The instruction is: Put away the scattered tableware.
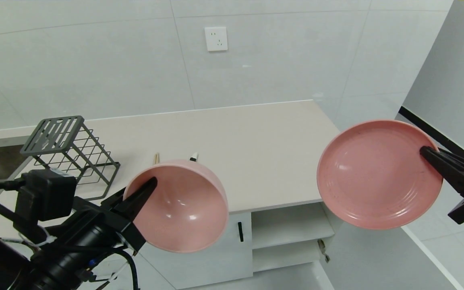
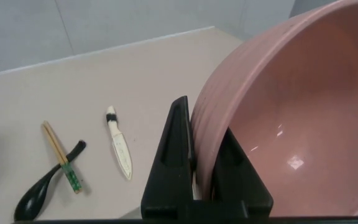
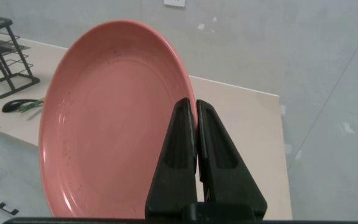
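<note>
While a smooth, glossy pink bowl (image 1: 183,209) is being held tilted in the air at the front edge of the bench (image 1: 256,141), its rim is being pinched by the left tool (image 1: 151,183), one finger inside and one outside, closed to the wall's thickness. A round, shallow pink plate (image 1: 377,173) with faint concentric rings and dark specks is being held on edge off the bench's right end; its rim is being clamped by the right tool (image 1: 425,151), fingers nearly together. Most of the wooden chopsticks (image 2: 61,155) and the slim white utensil (image 2: 120,146) are being hidden by the bowl in the head view. A black spoon (image 2: 42,190) is being crossed by the chopsticks on the matte beige bench. A dark wire rack (image 1: 71,149) is being seen at the bench's left. Open white shelves (image 1: 288,229) are being partly covered by the plate. The bowl is being cut off in the left wrist view.
</note>
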Available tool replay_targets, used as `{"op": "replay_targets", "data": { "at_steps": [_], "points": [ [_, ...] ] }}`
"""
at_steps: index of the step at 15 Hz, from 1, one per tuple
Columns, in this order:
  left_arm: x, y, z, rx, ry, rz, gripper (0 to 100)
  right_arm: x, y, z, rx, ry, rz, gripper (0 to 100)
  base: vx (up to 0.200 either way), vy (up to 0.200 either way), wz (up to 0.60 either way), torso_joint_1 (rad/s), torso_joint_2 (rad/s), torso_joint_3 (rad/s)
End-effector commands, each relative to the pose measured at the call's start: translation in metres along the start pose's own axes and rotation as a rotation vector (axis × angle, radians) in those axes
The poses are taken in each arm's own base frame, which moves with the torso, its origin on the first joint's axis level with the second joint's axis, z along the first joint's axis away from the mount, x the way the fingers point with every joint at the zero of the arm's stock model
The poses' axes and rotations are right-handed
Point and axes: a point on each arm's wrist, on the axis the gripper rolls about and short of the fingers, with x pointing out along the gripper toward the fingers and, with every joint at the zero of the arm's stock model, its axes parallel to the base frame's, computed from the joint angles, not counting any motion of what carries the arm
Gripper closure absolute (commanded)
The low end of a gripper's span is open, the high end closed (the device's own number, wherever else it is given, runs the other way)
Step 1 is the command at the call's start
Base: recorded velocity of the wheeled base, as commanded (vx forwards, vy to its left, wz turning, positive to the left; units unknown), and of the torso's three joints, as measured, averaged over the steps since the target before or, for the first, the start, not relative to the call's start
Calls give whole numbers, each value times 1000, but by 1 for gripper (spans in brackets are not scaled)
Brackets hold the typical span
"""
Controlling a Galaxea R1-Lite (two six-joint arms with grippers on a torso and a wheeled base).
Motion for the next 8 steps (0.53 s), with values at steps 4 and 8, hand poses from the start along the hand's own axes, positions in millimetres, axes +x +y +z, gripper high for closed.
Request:
{"op": "replay_targets", "data": {
  "at_steps": [4,8],
  "points": [
    [0,0,-1,1,6,0,100,2,0,-6,9,27,4,100,0,0,0,0,0,0],
    [-1,0,-2,1,9,0,100,1,0,-8,10,36,5,100,0,0,0,0,0,0]
  ]
}}
